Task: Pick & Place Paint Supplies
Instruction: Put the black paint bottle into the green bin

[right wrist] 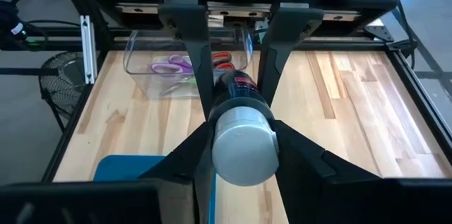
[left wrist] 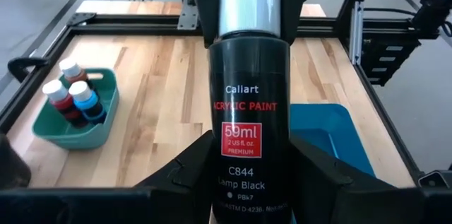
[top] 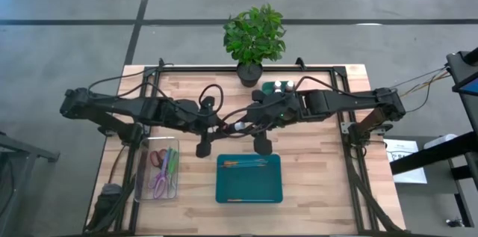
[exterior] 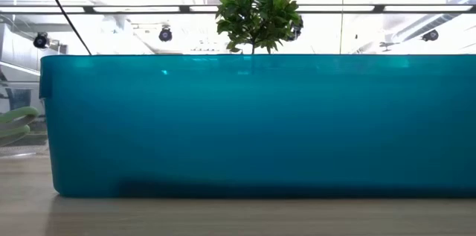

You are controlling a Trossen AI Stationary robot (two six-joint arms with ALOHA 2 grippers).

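Observation:
A black paint bottle (left wrist: 248, 104) with a white cap (right wrist: 244, 145), labelled "Lamp Black", hangs level in the air over the middle of the table (top: 240, 126), its cap toward the table's right. My left gripper (left wrist: 248, 164) comes from the left and my right gripper (right wrist: 244, 150) from the right. They meet at the bottle and both are shut on it. Three more white-capped bottles stand in a small green bin (left wrist: 70, 107) at the far side. Thin brushes (top: 243, 164) lie in the teal tray. My left gripper pinches the bottle's lower body (left wrist: 212, 181) between its two fingers, level from the table's left, the fingers lying along the bottle. The bottle is lifted clear and lies level. My right gripper pinches the white cap (right wrist: 244, 121) between its two fingers, level from the table's right, opposite the left gripper.
The teal tray (top: 224, 192) sits at the near middle, and its wall (exterior: 253, 124) fills the low view. A clear container with scissors (top: 158, 168) stands near left. A potted plant (top: 254, 39) is at the far edge, next to the green bin (top: 280, 87). Bare wood lies near right.

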